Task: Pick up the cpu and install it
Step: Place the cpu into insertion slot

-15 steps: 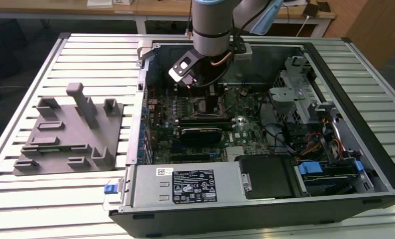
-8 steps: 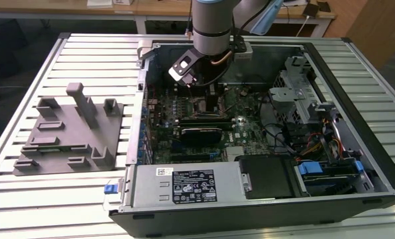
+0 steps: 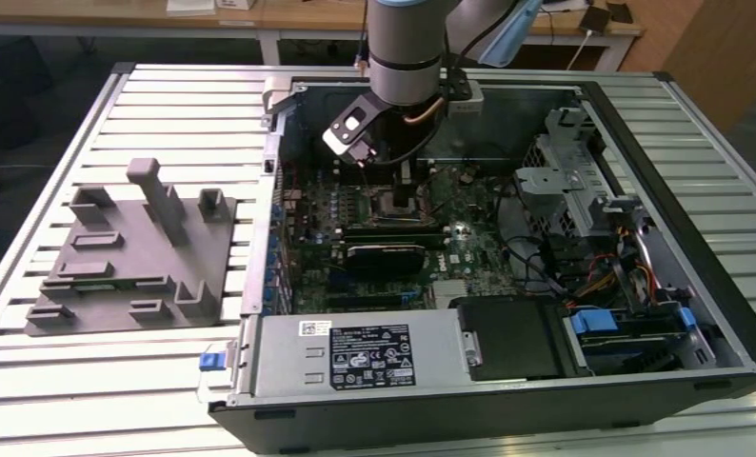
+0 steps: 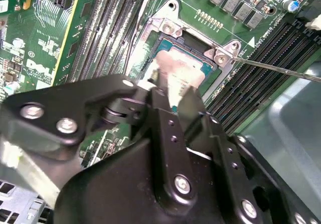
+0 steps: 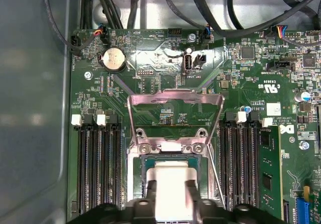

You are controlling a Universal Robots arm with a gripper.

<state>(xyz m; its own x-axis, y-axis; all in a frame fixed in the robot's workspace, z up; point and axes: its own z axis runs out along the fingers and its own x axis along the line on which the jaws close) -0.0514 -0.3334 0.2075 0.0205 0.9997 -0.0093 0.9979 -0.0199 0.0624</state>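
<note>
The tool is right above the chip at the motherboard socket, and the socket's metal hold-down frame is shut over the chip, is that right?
Not quite. The hold-down frame is swung open, away from the chip, as the first wrist view shows. The tool is right above the chip at the motherboard socket.

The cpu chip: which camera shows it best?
The second wrist view: the cpu at the socket, most of its pale top bare. In the first wrist view the claw covers part of it. In the exterior view it is too small to tell.
</note>
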